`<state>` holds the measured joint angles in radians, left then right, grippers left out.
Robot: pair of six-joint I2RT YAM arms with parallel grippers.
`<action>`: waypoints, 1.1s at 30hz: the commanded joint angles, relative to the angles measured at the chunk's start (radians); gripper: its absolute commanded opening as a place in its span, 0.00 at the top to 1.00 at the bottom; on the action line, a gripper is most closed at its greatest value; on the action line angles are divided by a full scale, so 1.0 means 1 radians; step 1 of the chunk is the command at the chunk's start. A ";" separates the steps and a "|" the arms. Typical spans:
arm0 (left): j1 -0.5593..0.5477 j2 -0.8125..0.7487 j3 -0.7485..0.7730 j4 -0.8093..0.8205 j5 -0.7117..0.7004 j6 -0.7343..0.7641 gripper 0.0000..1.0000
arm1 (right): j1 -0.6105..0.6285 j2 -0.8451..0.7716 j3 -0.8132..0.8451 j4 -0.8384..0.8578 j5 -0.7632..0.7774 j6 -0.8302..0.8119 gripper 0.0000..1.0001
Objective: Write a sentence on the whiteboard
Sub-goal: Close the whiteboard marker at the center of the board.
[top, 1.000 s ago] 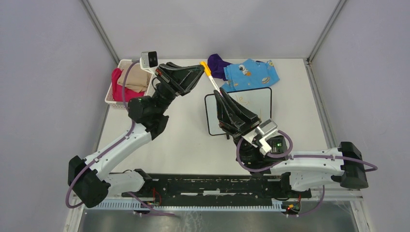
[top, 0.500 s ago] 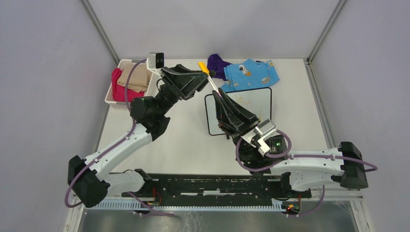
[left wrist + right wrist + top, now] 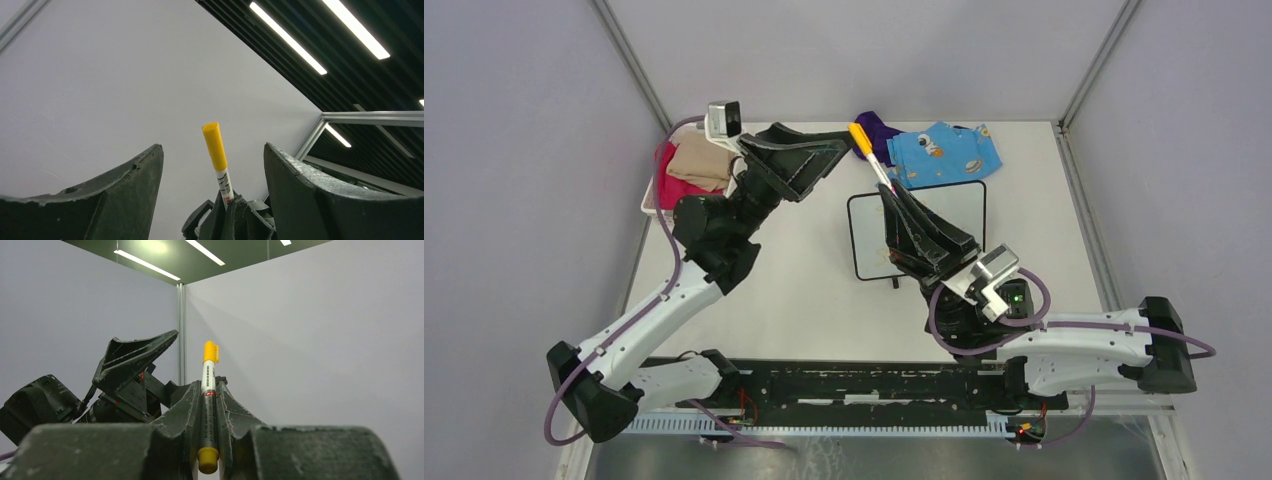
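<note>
My right gripper (image 3: 890,194) is shut on a yellow-capped marker (image 3: 870,162) and holds it raised, cap end up and towards the far left. In the right wrist view the marker (image 3: 208,405) stands clamped between both pads. My left gripper (image 3: 843,146) is open, its fingers either side of the cap without touching it. In the left wrist view the marker (image 3: 218,156) rises in the gap of my left gripper (image 3: 213,145). The whiteboard (image 3: 959,205) lies flat under my right gripper. That gripper covers much of the board, and I cannot make out the sentence.
A white basket (image 3: 650,203) with red and beige cloths sits at the far left, close behind my left arm. A blue patterned cloth (image 3: 946,152) and a purple cloth (image 3: 876,133) lie just beyond the whiteboard. Grey walls enclose the table.
My left gripper has gone from shut on the marker's cap end to open. My right gripper still holds the marker and has shifted a little right.
</note>
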<state>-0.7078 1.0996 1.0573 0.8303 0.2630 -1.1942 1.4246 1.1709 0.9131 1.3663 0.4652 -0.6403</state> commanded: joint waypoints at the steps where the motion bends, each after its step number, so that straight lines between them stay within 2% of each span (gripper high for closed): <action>1: 0.007 -0.010 0.090 -0.075 -0.011 0.119 0.22 | 0.000 -0.029 -0.015 -0.010 -0.020 0.019 1.00; 12: 0.008 0.049 0.130 -0.014 0.058 0.068 0.27 | 0.001 -0.042 -0.025 -0.026 -0.028 0.028 1.00; 17: 0.008 0.065 0.120 0.040 0.079 0.029 0.38 | 0.000 -0.043 -0.025 -0.030 -0.028 0.023 1.00; 23: 0.011 0.071 0.106 0.073 0.086 0.004 0.45 | 0.001 -0.045 -0.025 -0.028 -0.024 0.018 1.00; 33: 0.014 0.085 0.096 0.112 0.104 -0.027 0.64 | 0.000 -0.043 -0.025 -0.026 -0.023 0.013 1.00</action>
<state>-0.6998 1.1820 1.1530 0.8757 0.3374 -1.1858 1.4250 1.1461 0.8852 1.3224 0.4454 -0.6258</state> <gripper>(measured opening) 0.392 0.179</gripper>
